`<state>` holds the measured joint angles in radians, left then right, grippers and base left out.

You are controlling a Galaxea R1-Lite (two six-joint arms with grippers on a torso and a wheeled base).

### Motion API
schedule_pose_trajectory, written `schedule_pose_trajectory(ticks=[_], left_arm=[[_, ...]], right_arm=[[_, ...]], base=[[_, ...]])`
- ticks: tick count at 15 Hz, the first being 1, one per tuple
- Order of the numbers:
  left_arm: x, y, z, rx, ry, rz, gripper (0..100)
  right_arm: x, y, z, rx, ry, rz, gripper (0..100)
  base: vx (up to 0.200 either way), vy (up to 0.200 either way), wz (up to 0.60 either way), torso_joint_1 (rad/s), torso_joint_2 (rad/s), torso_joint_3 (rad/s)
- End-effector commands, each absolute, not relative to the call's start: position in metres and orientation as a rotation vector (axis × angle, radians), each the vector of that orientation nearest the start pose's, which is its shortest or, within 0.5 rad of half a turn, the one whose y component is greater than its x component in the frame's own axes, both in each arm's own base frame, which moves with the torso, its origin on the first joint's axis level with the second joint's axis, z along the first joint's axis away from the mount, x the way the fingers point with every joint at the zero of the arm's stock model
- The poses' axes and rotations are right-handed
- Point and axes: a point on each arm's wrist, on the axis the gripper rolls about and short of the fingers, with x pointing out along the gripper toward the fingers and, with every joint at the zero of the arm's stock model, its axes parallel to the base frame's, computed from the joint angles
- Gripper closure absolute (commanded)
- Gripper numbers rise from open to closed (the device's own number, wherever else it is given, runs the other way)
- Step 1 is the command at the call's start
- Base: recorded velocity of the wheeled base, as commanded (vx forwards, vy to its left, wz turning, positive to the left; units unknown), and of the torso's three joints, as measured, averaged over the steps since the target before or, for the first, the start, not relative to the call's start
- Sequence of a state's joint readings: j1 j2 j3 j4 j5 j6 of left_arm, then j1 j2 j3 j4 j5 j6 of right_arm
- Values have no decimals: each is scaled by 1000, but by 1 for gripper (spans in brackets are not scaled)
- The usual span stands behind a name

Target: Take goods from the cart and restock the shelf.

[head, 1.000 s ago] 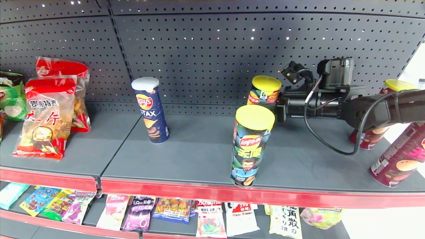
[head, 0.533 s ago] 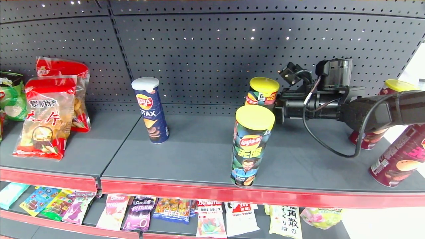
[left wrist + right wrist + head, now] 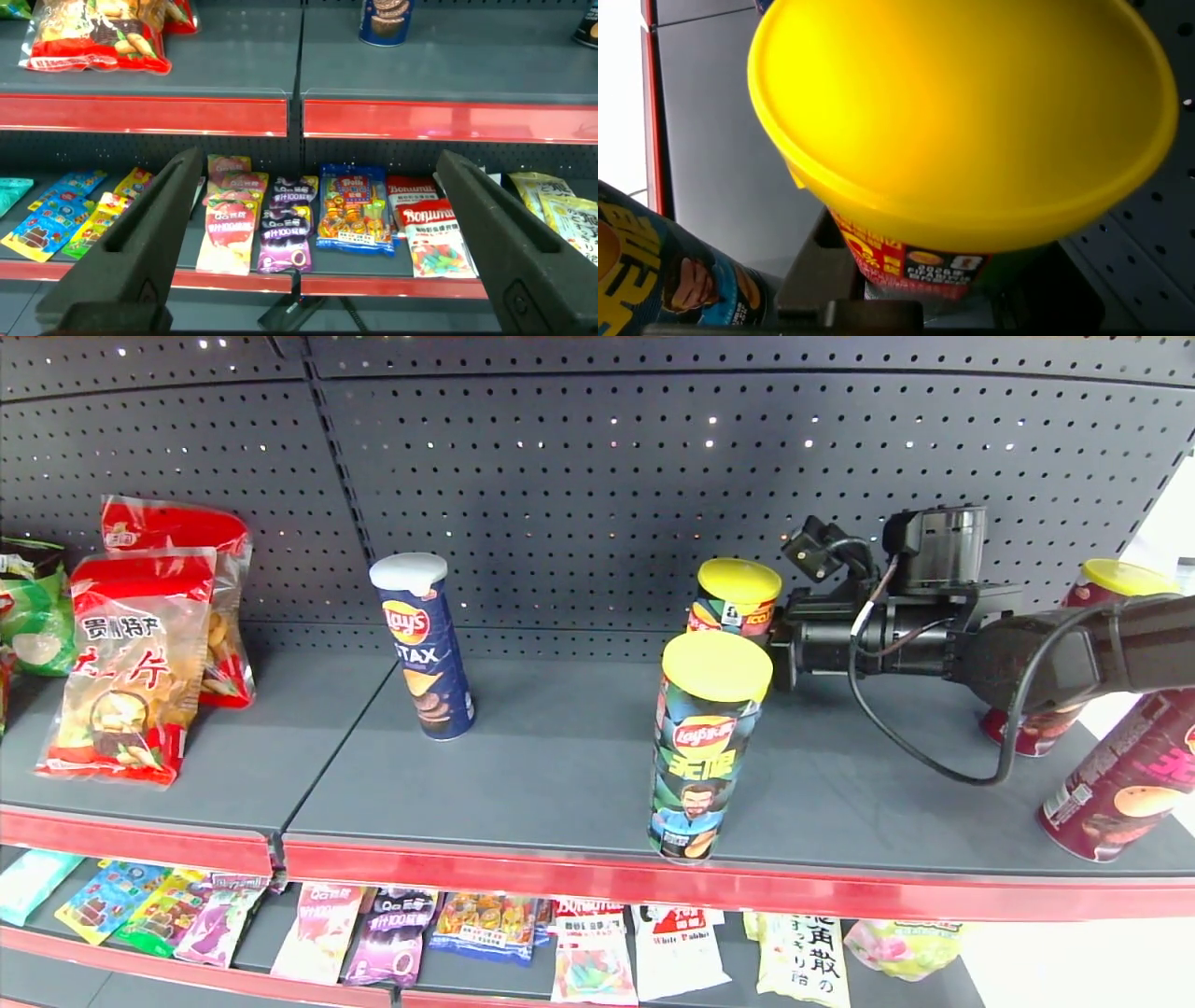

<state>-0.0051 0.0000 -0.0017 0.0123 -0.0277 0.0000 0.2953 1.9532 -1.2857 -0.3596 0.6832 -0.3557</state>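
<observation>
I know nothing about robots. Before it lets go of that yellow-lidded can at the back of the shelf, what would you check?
1. Right end effector grips the held can: ok.
2. Held can's base resting on the shelf: cannot tell, the front can hides it.
3. Gap between held can and front can: ok, the right wrist view shows them apart.
4. Left end effector open and out of the way, facing the lower shelf: ok.

The left gripper (image 3: 318,161) held its fingers far apart before a red-edged shelf (image 3: 420,119), snack packets (image 3: 353,210) lying below.
</observation>
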Motion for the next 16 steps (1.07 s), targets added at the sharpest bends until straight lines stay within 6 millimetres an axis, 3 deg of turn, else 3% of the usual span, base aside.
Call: schedule_pose_trajectory(ticks=[1,5,6,12,16], left_arm=[[-23,0,75,0,11,-34,0],[-23,-1,75,0,11,-32,0],[-23,-1,75,0,11,-34,0],[-23,0,75,0,11,-34,0],[-23,0,75,0,11,-34,0]], right_arm=[[366,129,198,-262,145,1023,100],[365,130,197,-263,148,1025,100],[365,130,197,-266,146,1025,0],[360,123,206,-269,128,1007,0],[341,105,205,-259,163,970,0]], base=[[0,0,0,0,0,0],[0,0,0,0,0,0],[0,0,0,0,0,0],[0,0,0,0,0,0],[0,0,0,0,0,0]])
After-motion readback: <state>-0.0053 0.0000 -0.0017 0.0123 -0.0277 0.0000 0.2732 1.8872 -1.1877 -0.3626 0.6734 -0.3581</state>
